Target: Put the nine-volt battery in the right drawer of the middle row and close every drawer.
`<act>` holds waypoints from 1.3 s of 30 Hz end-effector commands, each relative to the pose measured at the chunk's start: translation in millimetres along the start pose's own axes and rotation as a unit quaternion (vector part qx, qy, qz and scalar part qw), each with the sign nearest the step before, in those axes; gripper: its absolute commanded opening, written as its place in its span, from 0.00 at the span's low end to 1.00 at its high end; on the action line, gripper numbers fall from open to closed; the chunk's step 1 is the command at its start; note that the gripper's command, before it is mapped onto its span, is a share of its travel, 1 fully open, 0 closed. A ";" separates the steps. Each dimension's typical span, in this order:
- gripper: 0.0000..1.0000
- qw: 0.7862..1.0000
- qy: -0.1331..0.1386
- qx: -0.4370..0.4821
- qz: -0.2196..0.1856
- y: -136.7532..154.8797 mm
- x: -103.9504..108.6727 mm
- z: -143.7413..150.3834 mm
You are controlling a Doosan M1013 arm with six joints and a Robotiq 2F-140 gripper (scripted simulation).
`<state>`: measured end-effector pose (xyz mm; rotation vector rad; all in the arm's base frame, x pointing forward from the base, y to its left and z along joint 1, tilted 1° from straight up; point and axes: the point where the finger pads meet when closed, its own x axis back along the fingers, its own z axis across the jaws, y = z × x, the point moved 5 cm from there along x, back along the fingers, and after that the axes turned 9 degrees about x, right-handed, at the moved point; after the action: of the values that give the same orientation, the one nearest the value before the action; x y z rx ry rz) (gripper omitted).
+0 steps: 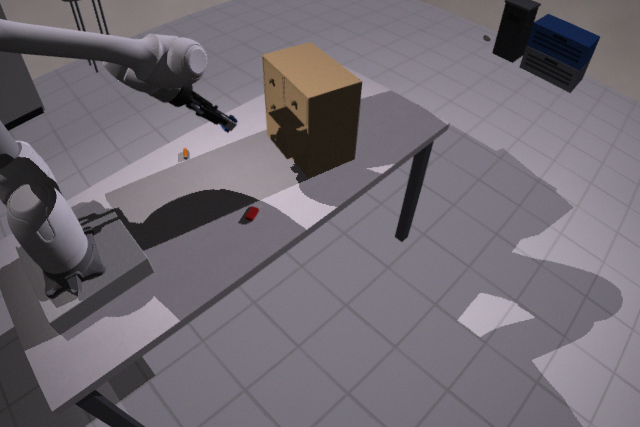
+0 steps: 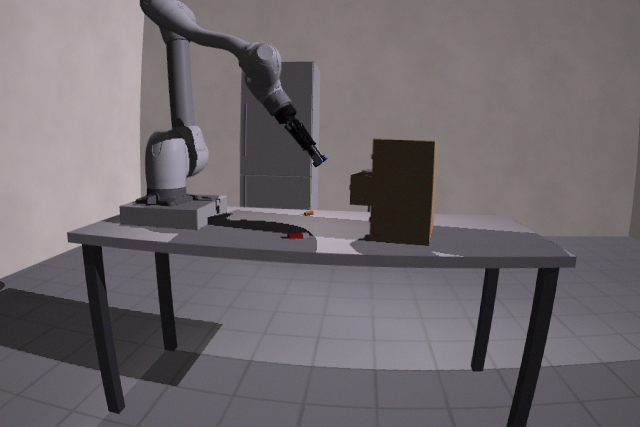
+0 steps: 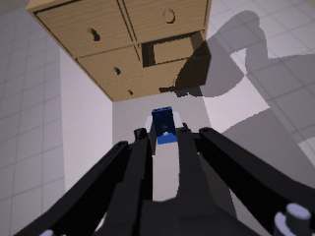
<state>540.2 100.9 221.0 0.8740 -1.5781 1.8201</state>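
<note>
My gripper (image 1: 226, 125) (image 2: 317, 157) (image 3: 164, 122) is shut on the blue nine-volt battery (image 1: 232, 120) (image 2: 322, 158) (image 3: 162, 123) and holds it in the air, tilted toward the front of the small tan chest (image 1: 320, 96) (image 2: 405, 189) (image 3: 94, 20). The chest stands upright on the table (image 1: 206, 267) (image 2: 491, 244). Its right drawer of the middle row (image 1: 287, 123) (image 2: 360, 188) (image 3: 172, 49) is pulled partly out. The other drawers look pushed in. The battery is short of the open drawer and above its level.
A small orange thing (image 1: 185, 153) (image 2: 308, 213) lies on the table below and left of the gripper. A red block (image 1: 251, 213) (image 2: 295, 236) lies nearer the front edge. The arm's base plate (image 1: 111, 251) (image 2: 165, 213) sits at the table's left end.
</note>
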 end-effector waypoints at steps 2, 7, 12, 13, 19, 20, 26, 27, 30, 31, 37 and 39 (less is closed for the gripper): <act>0.14 0.999 0.018 -0.001 0.030 4.0 -0.5 -0.4; 0.14 0.998 0.021 -0.001 0.051 7.2 -0.6 -1.1; 0.14 0.998 0.024 -0.001 0.061 8.6 -0.7 -0.7; 0.14 0.998 0.024 -0.001 0.064 9.1 -0.7 -0.9; 0.14 0.996 0.027 -0.001 0.083 12.4 -1.1 -1.2; 0.14 0.996 0.028 -0.001 0.086 12.8 -1.1 -1.3; 0.14 0.994 0.030 0.000 0.102 15.3 -1.4 -1.9; 0.14 0.994 0.030 0.000 0.102 15.3 -1.4 -1.9; 0.14 0.993 0.032 0.000 0.113 16.8 -1.6 -2.1; 0.14 0.993 0.032 0.000 0.117 17.1 -1.6 -2.5; 0.14 0.989 0.035 0.000 0.143 20.7 -2.2 -3.3; 0.14 0.987 0.038 0.000 0.153 22.4 -2.6 -3.2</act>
<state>529.0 101.3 212.0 0.7030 -1.6607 1.9528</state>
